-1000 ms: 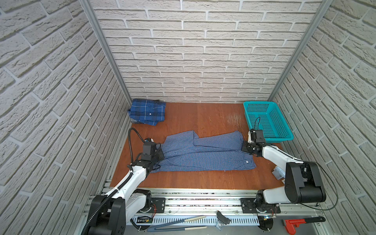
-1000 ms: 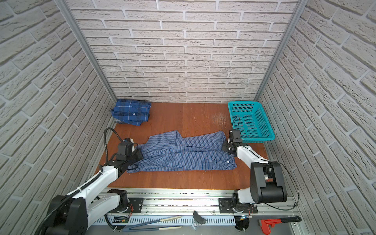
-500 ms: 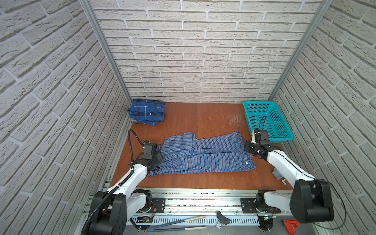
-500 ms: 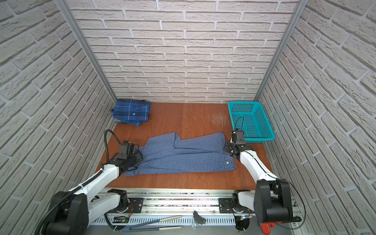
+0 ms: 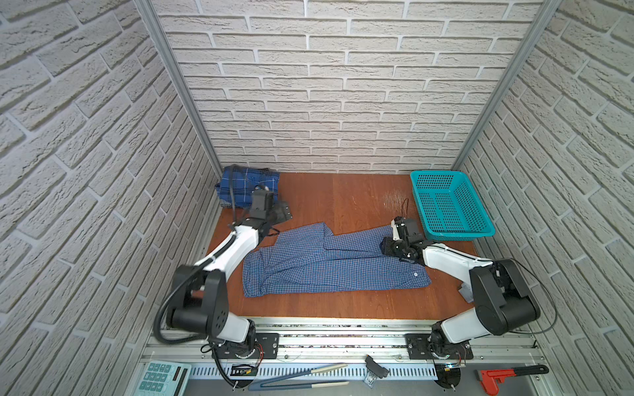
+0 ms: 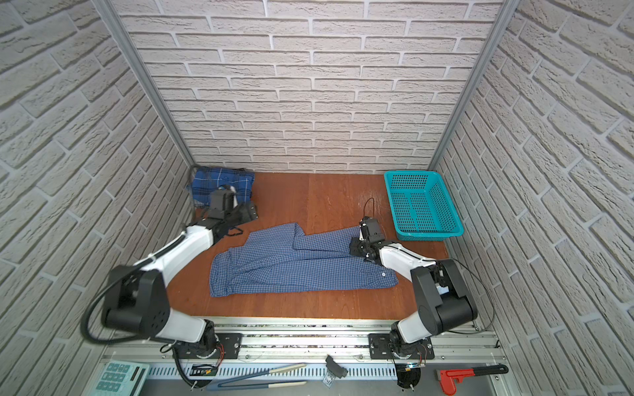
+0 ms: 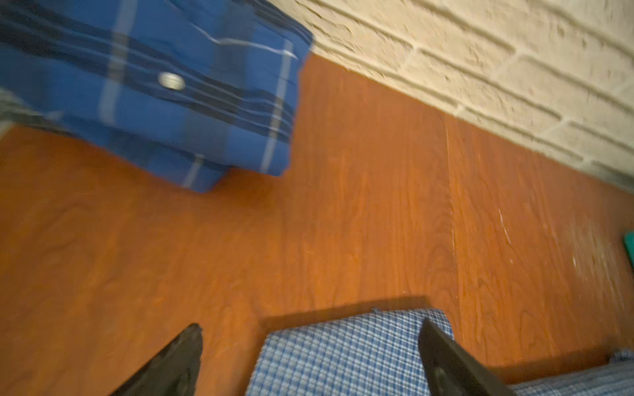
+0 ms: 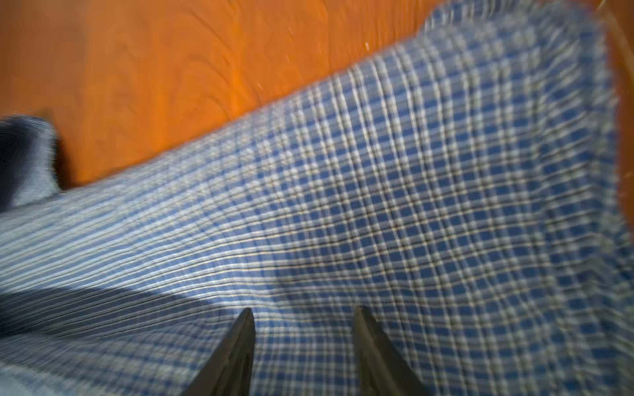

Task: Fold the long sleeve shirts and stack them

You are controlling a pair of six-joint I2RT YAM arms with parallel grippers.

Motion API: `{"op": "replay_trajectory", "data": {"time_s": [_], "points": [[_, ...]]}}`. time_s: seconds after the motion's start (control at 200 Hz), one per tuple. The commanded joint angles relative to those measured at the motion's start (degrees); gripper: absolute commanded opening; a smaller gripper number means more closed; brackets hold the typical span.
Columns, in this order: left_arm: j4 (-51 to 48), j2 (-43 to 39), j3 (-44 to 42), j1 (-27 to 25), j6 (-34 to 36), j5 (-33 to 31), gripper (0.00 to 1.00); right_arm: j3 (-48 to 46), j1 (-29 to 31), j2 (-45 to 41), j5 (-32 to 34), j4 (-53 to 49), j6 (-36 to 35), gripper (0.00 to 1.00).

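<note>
Judging from the layout, the step in hand is the next fold of the check shirt (image 5: 329, 271), which lies as a long strip across the tabletop (image 5: 343, 199), nearer the front edge. One sleeve is laid over its far side. The plaid shirt (image 5: 264, 180) sits folded in the far-left corner, so it looks done and is the likely top of the stack so far.

Left gripper (image 5: 279, 214) is raised off the wood between the plaid shirt and the strip's left end. Its jaws are spread wide with nothing in them, and the left wrist view shows a check corner below the fingers (image 7: 178, 356). Right gripper (image 5: 386, 247) is low over the strip's right end, on its far side. Its jaws are apart, and the right wrist view shows cloth under the tips with none pinched.

To do it well:
- Each gripper should take its own spot along the far long edge of the strip.
- Pinch all layers, sleeve included.
- Lift only enough to clear the cloth and carry it straight.
- Lay edge on edge.
- The loose sleeve may slide out, and a shallow pinch may take only the top layer.

Counts:
- shirts: at least 3, counting the grey check one under the plaid shirt
- basket (image 5: 459, 233): 1, far-right corner, nothing seen in it
- grippers: 2
- buttons seen on the check shirt: 1, near the right end; on the plaid shirt: 1 in the left wrist view
</note>
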Motion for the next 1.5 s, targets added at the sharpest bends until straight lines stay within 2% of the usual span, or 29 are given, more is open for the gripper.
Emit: {"op": "replay_trajectory", "data": {"time_s": [0.0, 0.135, 0.26, 0.34, 0.455, 0.595, 0.735, 0.835, 0.91, 1.035, 1.205, 1.365, 1.425, 1.495], "points": [[-3.12, 9.02, 7.66, -5.23, 5.96, -0.61, 0.96, -1.91, 0.87, 0.34, 1.19, 4.81, 1.94, 0.48], [-11.32, 22.06, 22.22, -11.2, 11.66, -3.45, 0.98, -6.43, 2.28, -0.67, 1.91, 5.47, 3.18, 0.48], [-15.74, 28.12, 30.27, -16.91, 17.85, -9.94, 0.98, -11.29, 2.52, -3.66, 4.06, 6.99, 3.86, 0.48], [-16.75, 30.31, 32.34, -18.72, 20.85, -11.2, 0.98, -11.05, 2.52, -3.72, 3.34, 7.0, 3.36, 0.47], [-22.49, 34.52, 36.04, -20.0, 24.1, -17.26, 0.96, -9.86, 2.52, -3.26, 3.63, 6.34, 3.1, 0.47], [-24.22, 34.39, 34.73, -20.72, 27.65, -14.49, 0.88, -10.53, 2.48, -2.72, 3.52, 7.29, 2.92, 0.47], [-26.33, 32.59, 33.21, -21.32, 26.95, -16.39, 0.86, -10.17, 2.61, 0.32, 2.15, 8.7, 3.61, 0.45], [-27.62, 33.37, 33.77, -21.46, 26.82, -18.53, 0.77, -9.96, 2.72, 0.78, 3.32, 8.46, 3.54, 0.45], [-29.44, 34.91, 34.99, -21.64, 26.89, -19.4, 0.56, -9.83, 2.74, 0.78, 3.07, 8.31, 3.36, 0.45], [-30.91, 35.71, 35.59, -21.73, 27.09, -21.58, 0.44, -9.75, 2.71, 0.78, 3.16, 7.93, 3.47, 0.45], [-33.4, 34.58, 41.17, -21.83, 27.71, -22.22, 0.0, -9.42, 2.7, 1.13, 3.36, 7.38, 3.53, 0.45], [-36.39, 28.92, 49.35, -23.3, 24.3, -23.85, 0.0, -9.33, 2.7, 1.22, 3.17, 6.97, 3.73, 0.45], [-34.7, 24.2, 46.52, -25.43, 21.56, -27.88, 0.0, -9.21, 2.69, 1.4, 2.83, 6.65, 3.92, 0.45], [-30.58, 17.78, 38.21, -27.58, 17.97, -30.15, 0.0, -9.04, 2.7, 1.31, 3.02, 6.21, 4.63, 0.45]]}}
